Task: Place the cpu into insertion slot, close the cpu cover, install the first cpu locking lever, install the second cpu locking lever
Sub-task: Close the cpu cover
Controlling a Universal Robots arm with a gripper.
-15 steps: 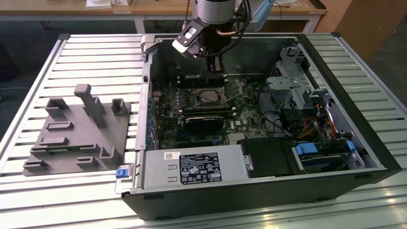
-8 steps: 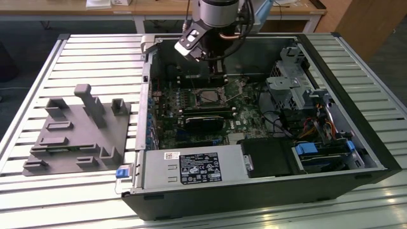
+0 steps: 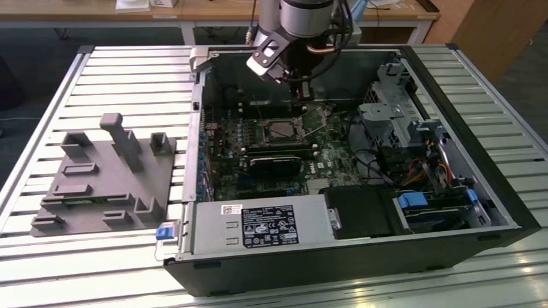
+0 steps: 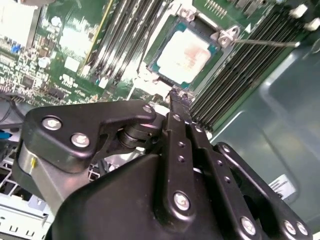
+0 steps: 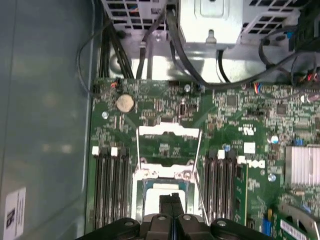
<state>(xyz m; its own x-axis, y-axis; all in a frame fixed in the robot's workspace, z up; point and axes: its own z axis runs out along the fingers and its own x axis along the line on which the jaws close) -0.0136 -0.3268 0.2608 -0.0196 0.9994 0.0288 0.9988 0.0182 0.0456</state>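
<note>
The arm [image 3: 301, 16] ends in a silver-grey cylindrical wrist section, with a dark cable [image 3: 346, 29] looping beside it. A pale, boxy camera housing [image 3: 267, 59] is fixed to its side. The claw [image 3: 298, 108] is matte black. In the second wrist view its body is built of rounded black link plates [image 4: 85, 135] fastened with shiny silver screws [image 4: 181, 201]. It tapers to two slim black fingers [image 4: 179, 107]. A small yellow mark [image 4: 33, 162] sits on one edge.

Claw [image 5: 171, 204] pinched together over cpu [image 5: 151, 198] in insertion slot [image 5: 141, 186].
</note>
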